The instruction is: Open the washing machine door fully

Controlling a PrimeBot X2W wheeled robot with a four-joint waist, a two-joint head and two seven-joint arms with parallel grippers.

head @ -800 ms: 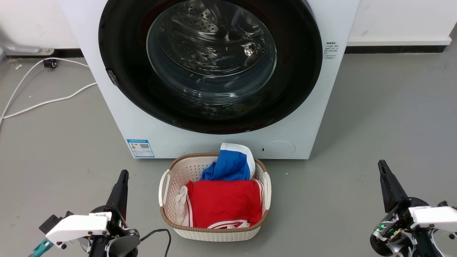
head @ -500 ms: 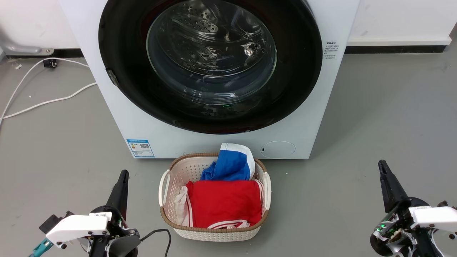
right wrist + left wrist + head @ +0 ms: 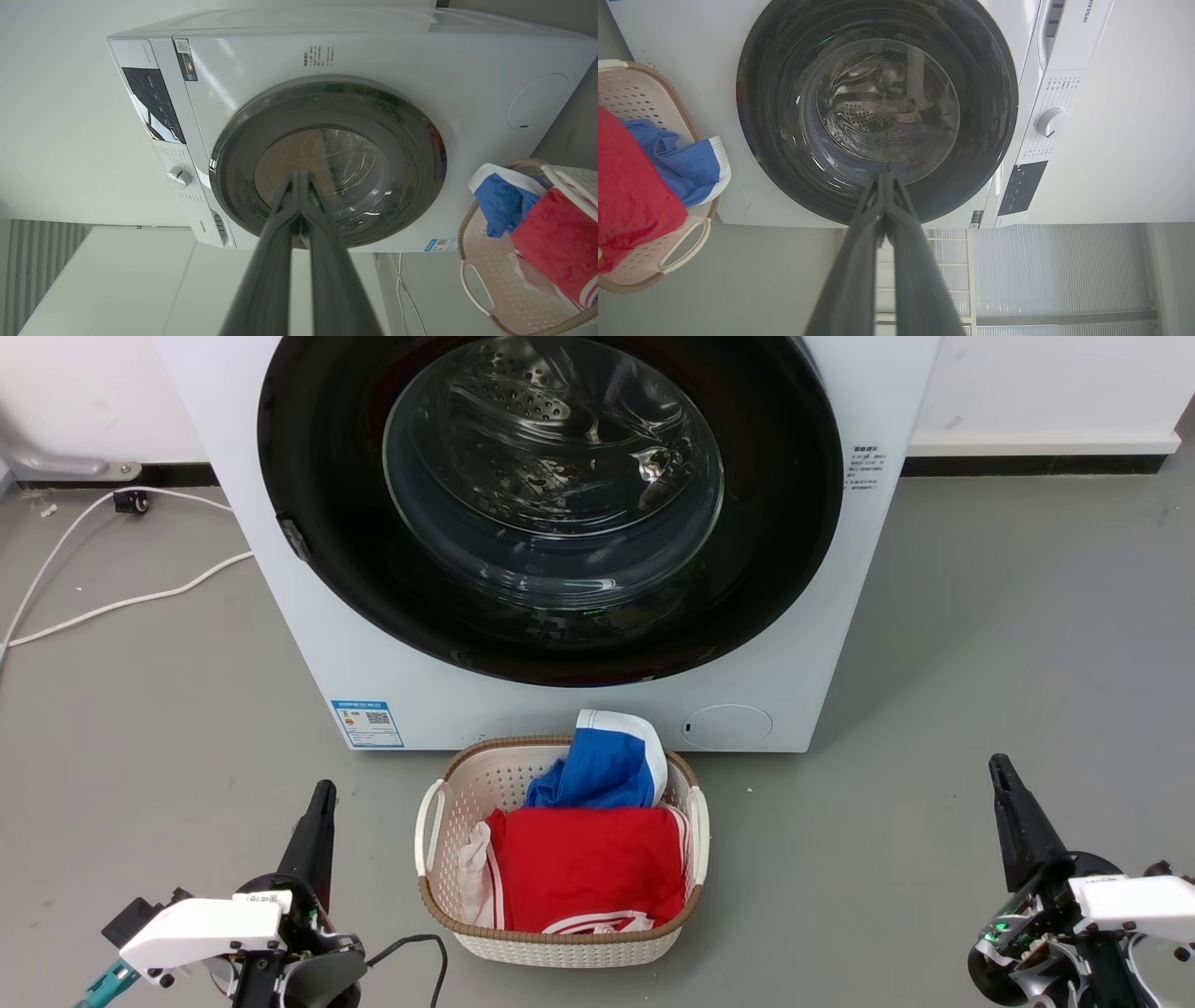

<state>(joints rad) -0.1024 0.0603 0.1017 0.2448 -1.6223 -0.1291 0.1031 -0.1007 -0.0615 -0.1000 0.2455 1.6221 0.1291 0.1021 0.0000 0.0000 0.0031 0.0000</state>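
Nothing moved since earlier: washing machine door (image 3: 551, 504) closed, well ahead of left fingers (image 3: 313, 845) and right fingers (image 3: 1022, 831), both pairs pressed together, empty.

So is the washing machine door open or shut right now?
Shut: the washing machine door sits tight against the washer's white front, no gap around its rim.

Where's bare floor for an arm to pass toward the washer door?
Free: grey floor between laundry basket and right gripper; likewise between basket and left gripper. Crowded: basket centred below the washing machine door; white cables far left.
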